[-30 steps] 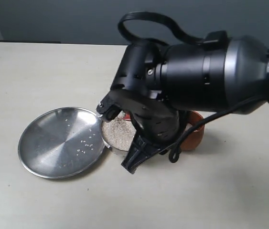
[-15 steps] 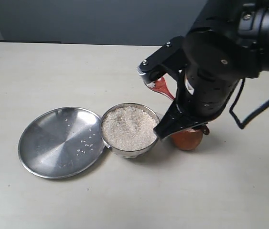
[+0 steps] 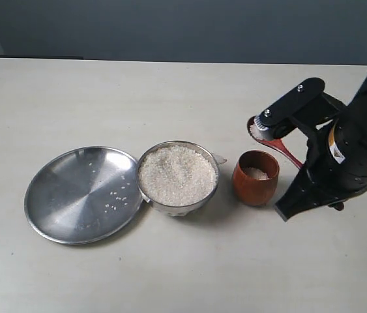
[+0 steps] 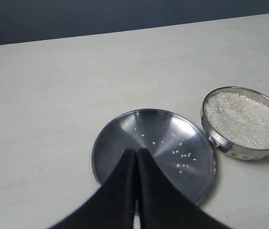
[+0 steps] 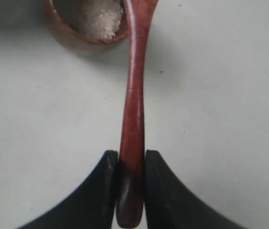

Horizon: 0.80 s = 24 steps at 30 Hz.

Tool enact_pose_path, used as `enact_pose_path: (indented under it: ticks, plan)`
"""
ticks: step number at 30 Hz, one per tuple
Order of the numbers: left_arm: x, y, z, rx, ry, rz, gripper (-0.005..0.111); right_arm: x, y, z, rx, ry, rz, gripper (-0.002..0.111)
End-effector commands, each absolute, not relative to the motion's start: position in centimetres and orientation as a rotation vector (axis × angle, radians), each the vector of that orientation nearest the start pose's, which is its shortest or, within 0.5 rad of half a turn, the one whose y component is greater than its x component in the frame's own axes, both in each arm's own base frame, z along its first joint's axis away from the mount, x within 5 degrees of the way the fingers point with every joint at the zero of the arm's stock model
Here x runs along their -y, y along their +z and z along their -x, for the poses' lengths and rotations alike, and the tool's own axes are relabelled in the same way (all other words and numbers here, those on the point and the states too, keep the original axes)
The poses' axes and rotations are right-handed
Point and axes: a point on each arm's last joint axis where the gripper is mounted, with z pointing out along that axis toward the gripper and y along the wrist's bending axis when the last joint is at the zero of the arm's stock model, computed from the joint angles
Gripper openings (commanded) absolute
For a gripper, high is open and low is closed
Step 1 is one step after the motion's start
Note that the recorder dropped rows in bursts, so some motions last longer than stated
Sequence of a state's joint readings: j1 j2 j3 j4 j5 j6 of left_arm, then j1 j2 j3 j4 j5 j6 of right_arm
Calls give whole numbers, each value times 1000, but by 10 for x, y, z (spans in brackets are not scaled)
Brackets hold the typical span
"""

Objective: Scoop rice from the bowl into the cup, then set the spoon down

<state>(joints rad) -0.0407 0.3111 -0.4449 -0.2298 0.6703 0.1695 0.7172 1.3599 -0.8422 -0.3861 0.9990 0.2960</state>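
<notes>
The shiny metal bowl holds a heap of rice mid-table. Just right of it stands the reddish-brown wooden cup with a little rice in its bottom. My right gripper is shut on the end of the spoon handle. The spoon slants up from my right arm, its head raised just behind the cup with a pale patch on it. My left gripper is shut and empty above the flat plate. It is outside the exterior view.
A wide flat metal plate with a few stray grains touches the bowl's left side. The bowl and plate also show in the left wrist view. A dark wall runs behind the table's far edge.
My right arm has swung right from over the bowl, carrying the spoon past the cup. Bowl and cup are now uncovered, and rice shows inside the cup.
</notes>
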Motion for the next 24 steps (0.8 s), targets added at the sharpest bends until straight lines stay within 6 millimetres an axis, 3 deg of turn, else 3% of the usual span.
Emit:
enact_pose_path:
  ticks: [1,6,24]
  plan:
    - [15,283,-65,-2005,-174,-120,0,-120,233,-193,-2683,-392,883,-1]
    - [15,283,-65,-2005,-174,-120,0,-113,233,-194,-2670,-524,940,-1]
    - [15,283,-65,-2005,-174,-120,0,-111,225,-199,-2660,-677,1069,-1]
